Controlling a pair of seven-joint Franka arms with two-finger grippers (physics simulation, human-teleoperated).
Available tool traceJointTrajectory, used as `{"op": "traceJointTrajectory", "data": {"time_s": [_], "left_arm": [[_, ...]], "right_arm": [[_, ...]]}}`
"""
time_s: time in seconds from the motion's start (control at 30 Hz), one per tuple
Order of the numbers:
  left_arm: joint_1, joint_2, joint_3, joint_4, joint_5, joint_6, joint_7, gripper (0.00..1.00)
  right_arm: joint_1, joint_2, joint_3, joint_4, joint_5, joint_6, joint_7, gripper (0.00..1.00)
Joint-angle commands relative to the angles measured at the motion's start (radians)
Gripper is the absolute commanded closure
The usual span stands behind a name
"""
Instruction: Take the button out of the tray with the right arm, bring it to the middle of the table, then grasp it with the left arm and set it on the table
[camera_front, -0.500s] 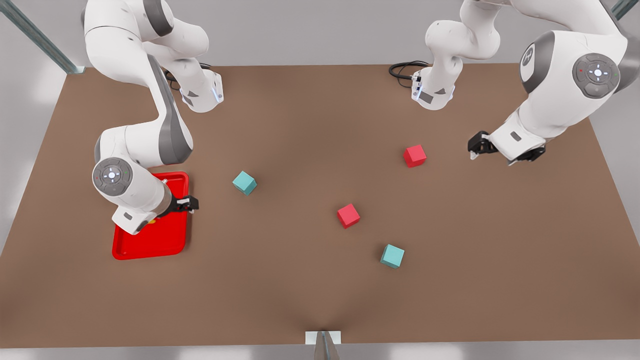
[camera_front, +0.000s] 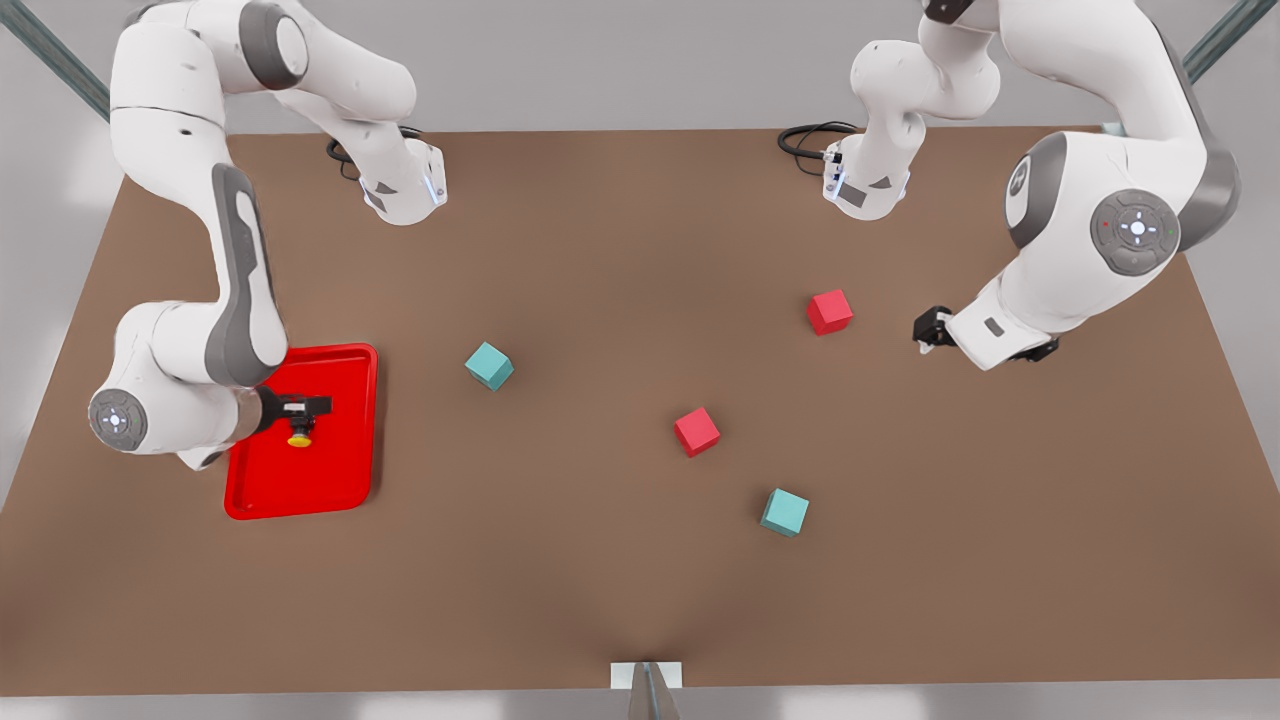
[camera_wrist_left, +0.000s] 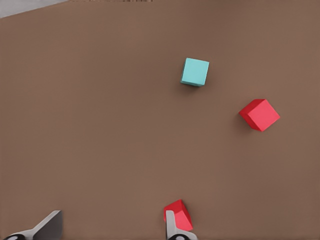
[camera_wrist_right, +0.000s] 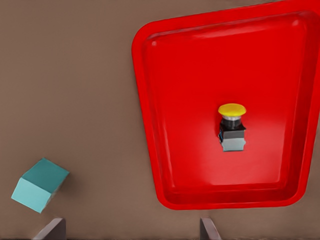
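Button (camera_front: 299, 437) lies on its side inside the tray (camera_front: 340, 490), yellow cap one end, black body the other, long axis running along the tray floor. Right gripper (camera_front: 305, 406) hangs over the tray but to one side of the button, fingers spread wide w/ nothing held, so the coming move looks like a sideways shift, then a drop onto the button. Left gripper (camera_front: 932, 329) waits well apart near a red cube (camera_front: 829, 311), also open & empty. Vs. half a sec ago: right gripper has shifted from the tray's edge inward over the tray; left arm has drifted slightly toward centre.
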Motion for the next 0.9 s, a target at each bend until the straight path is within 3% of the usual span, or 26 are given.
{"op": "traceJointTrajectory", "data": {"time_s": [0.0, 0.03, 0.17, 0.23, 0.3, 0.67, 0.7, 0.73, 0.87], "left_arm": [[0.000, 0.000, 0.000, 0.000, 0.001, 0.012, 0.008, 0.00], [0.000, 0.000, 0.000, 0.000, 0.001, 0.012, 0.008, 0.00], [0.000, 0.000, 0.000, 0.000, 0.001, 0.012, 0.008, 0.00], [0.000, 0.000, 0.000, 0.000, 0.001, 0.010, 0.010, 0.00], [0.000, 0.000, 0.000, 0.000, 0.001, 0.010, 0.010, 0.00], [-0.001, 0.004, 0.000, 0.000, 0.001, 0.010, 0.011, 0.00], [-0.003, 0.004, 0.000, 0.000, 0.001, 0.009, 0.011, 0.00], [-0.003, 0.006, 0.000, 0.000, 0.001, 0.009, 0.011, 0.00], [-0.004, 0.018, 0.000, 0.000, 0.001, 0.009, 0.011, 0.00]], "right_arm": [[-0.049, -0.019, 0.000, -0.101, 0.017, 0.152, -0.251, 0.00], [-0.061, -0.021, 0.000, -0.130, 0.011, 0.209, -0.298, 0.00], [-0.129, -0.108, 0.000, -0.479, -0.107, 0.861, -0.393, 0.00], [-0.129, -0.102, 0.000, -0.502, -0.110, 0.954, -0.393, 0.00], [-0.114, 0.036, 0.000, -0.497, -0.110, 1.250, -0.384, 0.00], [-0.114, 0.065, 0.000, -0.457, -0.113, 1.244, -0.536, 0.00], [-0.111, 0.078, 0.000, -0.431, -0.107, 1.206, -0.527, 0.00], [-0.104, 0.088, 0.000, -0.349, -0.093, 1.001, -0.455, 0.00], [-0.103, 0.102, 0.000, -0.327, -0.100, 0.962, -0.443, 0.00]]}}
